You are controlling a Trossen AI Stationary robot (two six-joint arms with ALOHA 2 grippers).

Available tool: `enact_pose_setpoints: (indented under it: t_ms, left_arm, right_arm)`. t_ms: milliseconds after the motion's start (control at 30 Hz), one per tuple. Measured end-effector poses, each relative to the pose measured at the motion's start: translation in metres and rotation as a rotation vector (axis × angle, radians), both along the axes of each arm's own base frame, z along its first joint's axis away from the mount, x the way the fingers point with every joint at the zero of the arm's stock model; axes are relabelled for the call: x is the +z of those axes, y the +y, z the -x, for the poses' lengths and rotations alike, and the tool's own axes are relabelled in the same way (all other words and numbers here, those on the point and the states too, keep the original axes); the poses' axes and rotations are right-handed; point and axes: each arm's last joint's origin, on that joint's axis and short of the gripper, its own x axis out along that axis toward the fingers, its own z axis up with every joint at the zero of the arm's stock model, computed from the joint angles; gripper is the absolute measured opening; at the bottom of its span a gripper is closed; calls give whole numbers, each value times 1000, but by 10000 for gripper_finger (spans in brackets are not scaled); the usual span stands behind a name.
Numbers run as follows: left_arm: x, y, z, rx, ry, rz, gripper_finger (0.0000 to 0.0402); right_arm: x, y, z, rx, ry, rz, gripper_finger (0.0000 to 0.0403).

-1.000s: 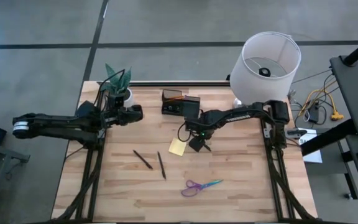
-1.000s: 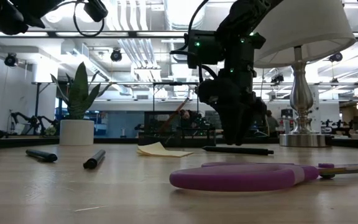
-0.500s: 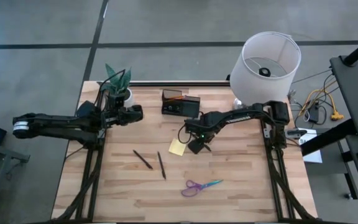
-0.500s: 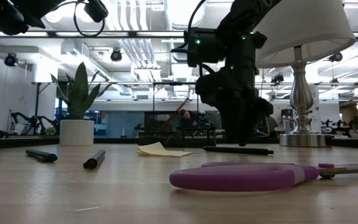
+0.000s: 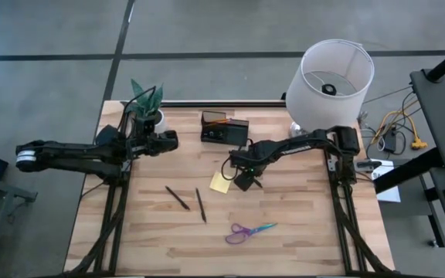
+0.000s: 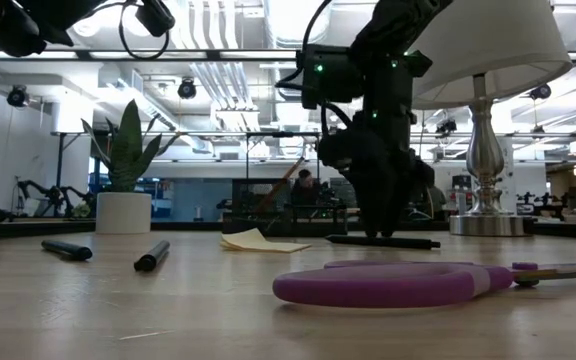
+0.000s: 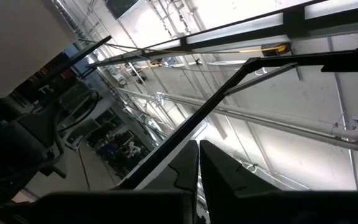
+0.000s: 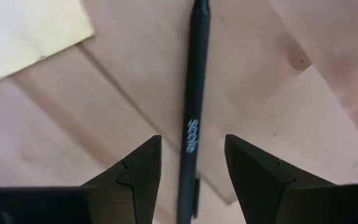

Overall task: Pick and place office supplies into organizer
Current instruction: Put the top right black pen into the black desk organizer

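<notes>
From above, the right gripper (image 5: 243, 181) sits mid-table, with the yellow pad (image 5: 221, 183) at its 9 o'clock. Low down, it stands over a black pen (image 6: 383, 241) on the table. Its wrist view shows the fingers (image 8: 134, 169) spread apart — the pen (image 8: 192, 118) lies between them, untouched. The left gripper (image 5: 170, 140) waits by the plant (image 5: 147, 100) — fingers pressed together.

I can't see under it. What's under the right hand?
A dark pen lies on the table between the open right hand's fingers. The pen's lower end is hidden.
</notes>
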Motion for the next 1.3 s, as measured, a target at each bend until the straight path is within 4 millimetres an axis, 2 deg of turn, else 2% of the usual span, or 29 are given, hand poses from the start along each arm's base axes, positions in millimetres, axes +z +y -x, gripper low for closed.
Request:
enact_pose_setpoints:
  t_ms: [500, 800, 1100, 1300]
  left_arm:
    - [1, 0, 1, -4, -4, -4, 0]
    - [0, 0, 1, -4, -3, -4, 0]
    - [0, 0, 1, -4, -3, -4, 0]
    - [0, 0, 1, -4, -3, -4, 0]
  right_arm:
    - [-10, 3, 5, 78, 7, 60, 139]
    - [-11, 3, 6, 114, 16, 92, 93]
    - [-11, 3, 7, 182, 21, 102, 21]
    - [-6, 4, 2, 253, 7, 103, 17]
